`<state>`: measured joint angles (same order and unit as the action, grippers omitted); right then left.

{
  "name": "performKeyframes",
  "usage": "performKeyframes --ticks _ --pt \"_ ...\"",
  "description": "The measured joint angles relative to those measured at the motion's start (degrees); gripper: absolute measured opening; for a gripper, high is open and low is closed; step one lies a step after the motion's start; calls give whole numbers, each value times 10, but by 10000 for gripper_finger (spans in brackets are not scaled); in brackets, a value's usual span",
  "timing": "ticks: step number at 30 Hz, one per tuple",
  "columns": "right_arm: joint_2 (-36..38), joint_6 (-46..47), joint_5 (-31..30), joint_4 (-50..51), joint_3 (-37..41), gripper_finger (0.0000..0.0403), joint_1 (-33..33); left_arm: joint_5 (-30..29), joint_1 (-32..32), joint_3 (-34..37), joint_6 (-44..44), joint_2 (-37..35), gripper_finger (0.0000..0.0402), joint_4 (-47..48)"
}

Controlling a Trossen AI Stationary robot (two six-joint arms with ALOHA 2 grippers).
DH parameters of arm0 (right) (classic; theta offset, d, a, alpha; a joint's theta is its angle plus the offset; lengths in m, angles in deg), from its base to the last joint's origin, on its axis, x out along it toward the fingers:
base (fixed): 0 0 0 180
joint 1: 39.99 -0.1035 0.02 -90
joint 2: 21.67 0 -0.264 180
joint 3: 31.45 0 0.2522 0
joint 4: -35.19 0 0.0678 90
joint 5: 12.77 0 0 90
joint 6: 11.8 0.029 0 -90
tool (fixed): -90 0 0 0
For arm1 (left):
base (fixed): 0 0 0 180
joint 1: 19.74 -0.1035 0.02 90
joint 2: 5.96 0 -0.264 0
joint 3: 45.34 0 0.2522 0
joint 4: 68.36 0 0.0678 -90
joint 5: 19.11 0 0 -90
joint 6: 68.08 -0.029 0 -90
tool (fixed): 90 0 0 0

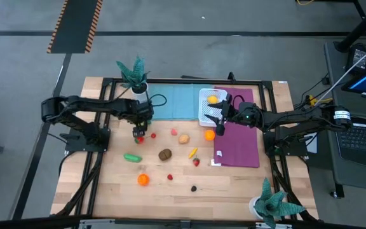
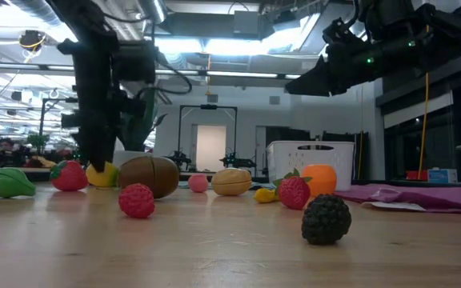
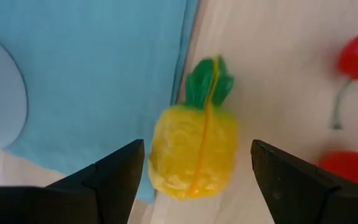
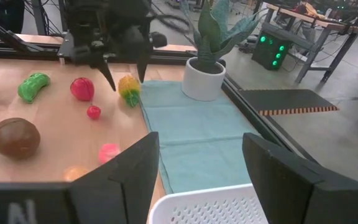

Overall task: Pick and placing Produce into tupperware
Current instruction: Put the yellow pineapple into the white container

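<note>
I count thirteen produce pieces loose on the table (image 1: 107, 191), from the dark berry (image 1: 194, 188) near the front edge back to the yellow pineapple (image 3: 194, 146). My left hand (image 1: 137, 131) hangs open around that pineapple, fingers not touching it. One orange piece (image 1: 213, 98) lies in the single tupperware (image 1: 203, 114) toward the back edge; my right hand (image 1: 221, 121) hovers open over it, empty.

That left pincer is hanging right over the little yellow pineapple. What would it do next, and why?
Probably lower a little and close. The left pincer is open, its fingers standing either side of the small yellow toy pineapple with green leaves, which lies at the edge of the flat blue mat and looks ungripped.
</note>
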<state>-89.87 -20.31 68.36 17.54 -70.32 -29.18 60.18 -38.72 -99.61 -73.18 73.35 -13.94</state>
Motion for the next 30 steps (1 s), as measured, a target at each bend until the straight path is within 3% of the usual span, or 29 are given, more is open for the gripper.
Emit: performKeyframes --ticks 9,23,30 --pt "0 3 0 0 0 232 0 -17 0 -3 0 73 288 -11" --pt "0 3 0 0 0 232 1 -18 0 1 16 62 287 -15" --pt "0 3 0 0 0 232 1 -15 0 1 32 62 253 -16"
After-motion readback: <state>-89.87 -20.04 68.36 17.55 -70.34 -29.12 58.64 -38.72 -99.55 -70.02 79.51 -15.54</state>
